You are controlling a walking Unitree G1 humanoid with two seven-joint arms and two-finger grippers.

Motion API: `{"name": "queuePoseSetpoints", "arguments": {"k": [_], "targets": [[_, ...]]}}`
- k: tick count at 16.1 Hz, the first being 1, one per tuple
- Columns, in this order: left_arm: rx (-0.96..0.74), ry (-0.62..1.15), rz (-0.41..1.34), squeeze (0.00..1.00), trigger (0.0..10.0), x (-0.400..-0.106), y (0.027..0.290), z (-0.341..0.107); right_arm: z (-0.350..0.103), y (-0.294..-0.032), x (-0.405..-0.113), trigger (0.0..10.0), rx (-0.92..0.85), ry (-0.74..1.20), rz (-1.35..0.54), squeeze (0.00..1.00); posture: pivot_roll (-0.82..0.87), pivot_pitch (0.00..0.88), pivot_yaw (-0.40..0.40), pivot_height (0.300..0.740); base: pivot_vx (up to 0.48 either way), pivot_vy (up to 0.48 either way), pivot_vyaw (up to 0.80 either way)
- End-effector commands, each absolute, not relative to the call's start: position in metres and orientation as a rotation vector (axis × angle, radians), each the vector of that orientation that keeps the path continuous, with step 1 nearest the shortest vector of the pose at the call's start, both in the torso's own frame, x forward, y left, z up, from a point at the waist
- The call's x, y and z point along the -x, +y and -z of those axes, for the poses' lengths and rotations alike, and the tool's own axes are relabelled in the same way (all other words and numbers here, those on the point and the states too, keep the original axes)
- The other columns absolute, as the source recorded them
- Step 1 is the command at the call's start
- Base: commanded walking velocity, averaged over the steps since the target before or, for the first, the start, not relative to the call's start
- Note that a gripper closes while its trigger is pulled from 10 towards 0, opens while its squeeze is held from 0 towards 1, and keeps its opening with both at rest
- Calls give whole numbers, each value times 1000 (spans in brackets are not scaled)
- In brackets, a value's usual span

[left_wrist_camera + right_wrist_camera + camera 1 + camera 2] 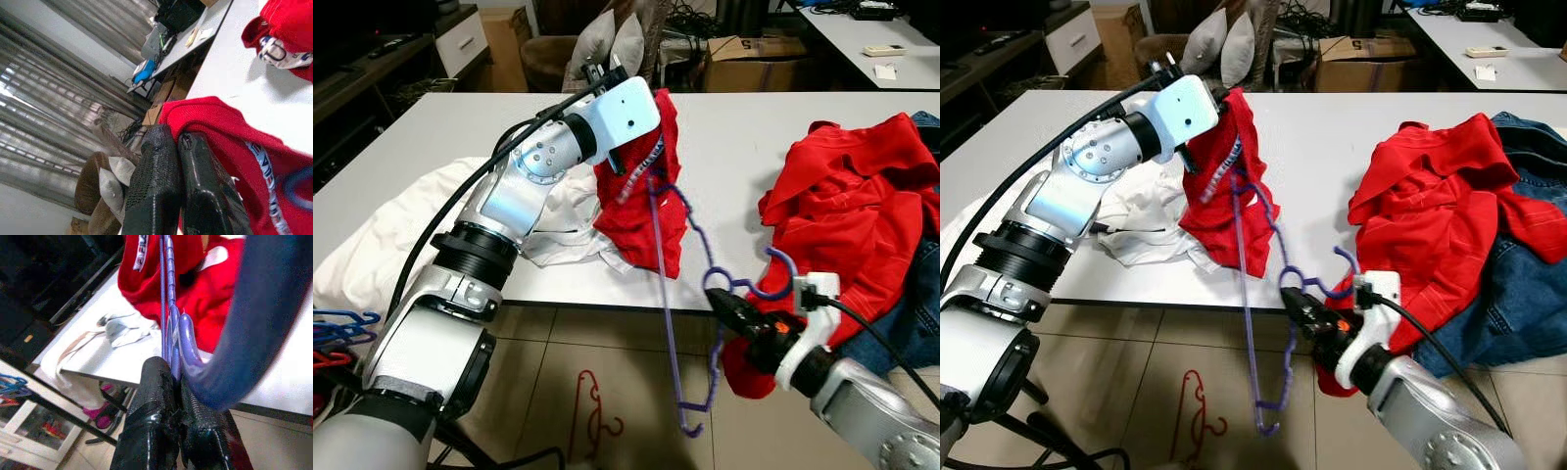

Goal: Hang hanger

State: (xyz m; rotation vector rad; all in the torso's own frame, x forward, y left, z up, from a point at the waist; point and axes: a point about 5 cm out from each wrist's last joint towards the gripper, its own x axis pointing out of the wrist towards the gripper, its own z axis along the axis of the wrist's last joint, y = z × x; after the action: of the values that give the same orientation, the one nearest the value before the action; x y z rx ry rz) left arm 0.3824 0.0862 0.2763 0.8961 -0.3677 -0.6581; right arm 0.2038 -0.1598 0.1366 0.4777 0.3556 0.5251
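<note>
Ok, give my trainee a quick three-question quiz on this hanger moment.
1. True or false: the right gripper is shut on the purple hanger.
2. What does the left gripper hold up? A) red shirt B) jeans C) white cloth
3. Where does the red hanger lie?

Key: 1 true. 2 A, the red shirt, lifted over the table. 3 On the floor, below the table edge.

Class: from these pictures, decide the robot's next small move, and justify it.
Probably the right gripper, shut on the purple plastic hanger, should ease the hanger further up into the red garment that the left gripper holds raised above the white table. Most of the hanger hangs outside the cloth, below the table edge.
</note>
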Motion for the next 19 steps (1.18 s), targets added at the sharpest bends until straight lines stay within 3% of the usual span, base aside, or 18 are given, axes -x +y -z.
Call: {"name": "queuePoseSetpoints", "arguments": {"k": [1,7,11,17,19], "targets": [[-921,-379,633,0,0,-385,89,-285,-142,-162,-202,10000,-467,343,-522,0,-90,0,87,740,0,0,0],[-905,-414,661,0,0,-382,80,-287,-141,-155,-204,10000,-445,373,-582,0,-93,0,84,740,0,0,0],[-929,-397,704,0,0,-376,77,-275,-158,-156,-224,10000,-425,260,-523,0,-81,0,70,740,0,0,0],[-1002,-333,597,0,0,-382,100,-267,-162,-146,-216,10000,-125,326,-523,0,-75,0,32,740,0,0,0],[-1006,-303,569,0,0,-383,105,-261,-160,-153,-216,10000,33,361,-443,0,-85,0,16,740,0,0,0]]}}
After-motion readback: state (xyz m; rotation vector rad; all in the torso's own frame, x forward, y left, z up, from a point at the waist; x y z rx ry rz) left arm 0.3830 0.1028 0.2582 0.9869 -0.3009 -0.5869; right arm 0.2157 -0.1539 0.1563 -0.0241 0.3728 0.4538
